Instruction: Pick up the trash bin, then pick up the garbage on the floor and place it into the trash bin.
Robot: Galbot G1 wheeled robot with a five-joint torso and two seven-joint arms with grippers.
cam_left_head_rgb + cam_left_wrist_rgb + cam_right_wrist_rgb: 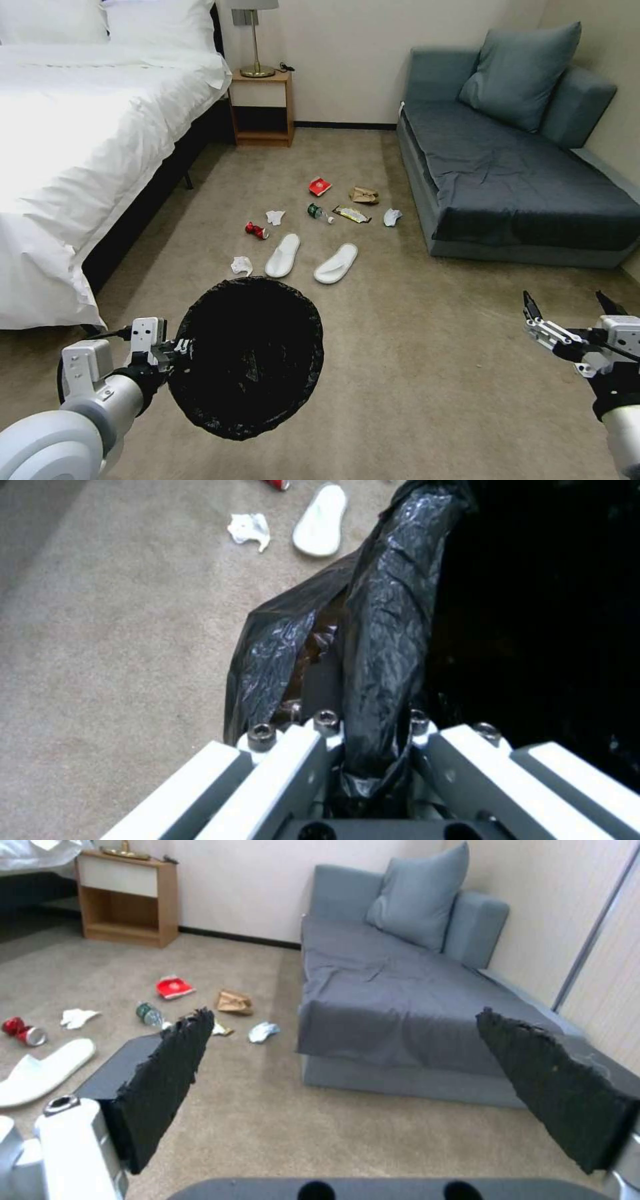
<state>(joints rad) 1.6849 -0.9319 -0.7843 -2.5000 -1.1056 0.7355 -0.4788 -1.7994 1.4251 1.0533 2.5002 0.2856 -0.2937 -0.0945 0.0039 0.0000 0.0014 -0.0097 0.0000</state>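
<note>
Now my left gripper [175,347] clamps the bin's [247,357] bagged rim, holding it above the floor [413,373]; my right gripper [567,307] hangs open, with garbage [320,213] scattered ahead.

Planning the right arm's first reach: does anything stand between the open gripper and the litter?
Nothing visible does. Bare carpet lies between the right gripper and the litter; the sofa stands off to its side.
</note>
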